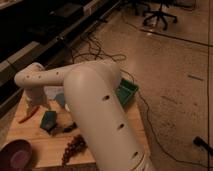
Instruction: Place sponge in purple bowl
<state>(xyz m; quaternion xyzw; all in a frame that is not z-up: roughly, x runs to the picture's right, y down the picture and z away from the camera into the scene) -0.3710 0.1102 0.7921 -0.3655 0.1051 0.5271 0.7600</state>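
**A:** What is hidden or hard to make out here?

**B:** The big white arm (95,110) covers the middle of the wooden worktop (47,146). The end effector (38,105) hangs at the far end of the arm, low over the left part of the worktop. It is mostly behind the wrist, so I cannot tell if it is apart or together. The purple bowl (17,156) is cut off by the bottom left corner of the picture. Below the wrist there is a thin orange-red thing (27,116) that I cannot identify. The same goes for a dark bunch (72,145) near the front edge.

**A:** And where is the sponge?

**B:** The sponge (49,119) lies on the worktop, near the end effector, to its right in the picture and a little closer to the camera. It is not in the purple bowl and stands apart from it.

**A:** What about the surface and the room?

**B:** A pale blue cloth (57,96) lies behind the sponge, partly under the arm. A green tray (126,92) sits at the far right corner of the worktop, half hidden by the arm. The floor (170,75) is speckled, with black cables (95,50) lying on it. An office chair (160,12) stands far back.
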